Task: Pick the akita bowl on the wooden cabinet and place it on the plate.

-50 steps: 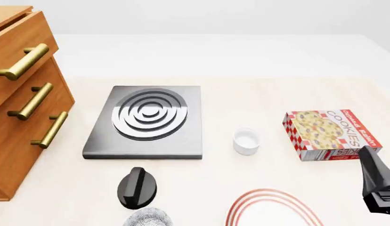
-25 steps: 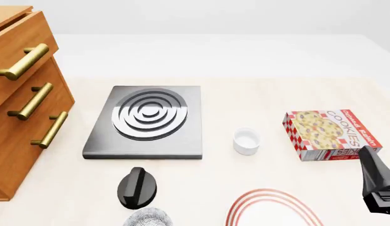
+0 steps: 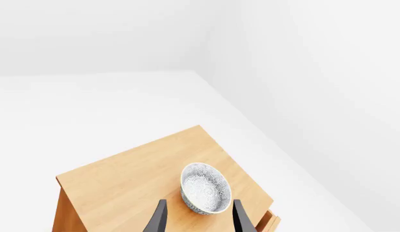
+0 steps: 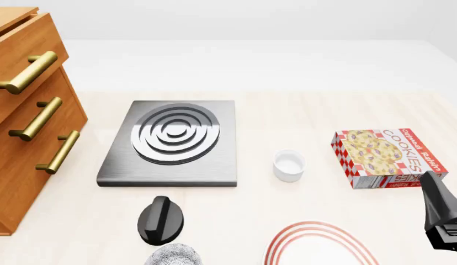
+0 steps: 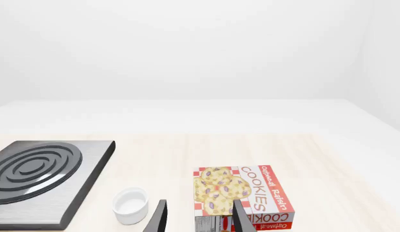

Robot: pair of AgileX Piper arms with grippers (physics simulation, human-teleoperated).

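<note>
Your left gripper (image 3: 197,220) hangs above the wooden cabinet (image 3: 122,183), its two dark fingers (image 3: 159,220) spread apart and holding nothing. Between and just beyond their tips sits the akita bowl (image 3: 205,187), upright on the cabinet's flat top near one edge (its black-and-white patterned interior and pale rim face the left wrist camera). The fingers flank the bowl's near side without a visible grip; whether they touch it you cannot tell from this angle.

Your right gripper (image 5: 197,220) is likewise released, fingers (image 5: 241,220) parted with nothing between them. In the front view only a dark part of the right arm (image 4: 440,218) shows at the right edge. Just ahead of the right fingertips lies the cookies box (image 5: 242,195), flat on the table (image 4: 309,72), with the small white ramekin (image 4: 288,165) to its left and apart from it.

Further left stands the grey stove (image 4: 171,142) with its ringed burner. In front of the stove rests a black knob-like object (image 4: 160,220), and just below it a second patterned bowl (image 4: 174,256) is cut off by the frame's lower edge. The plate (image 4: 320,245) (red rings, partly cropped) lies at the bottom of the front view, between that bowl and the right arm, with nothing on its visible part. The cabinet's drawers and brass handles (image 4: 33,118) fill the front view's left edge.
</note>
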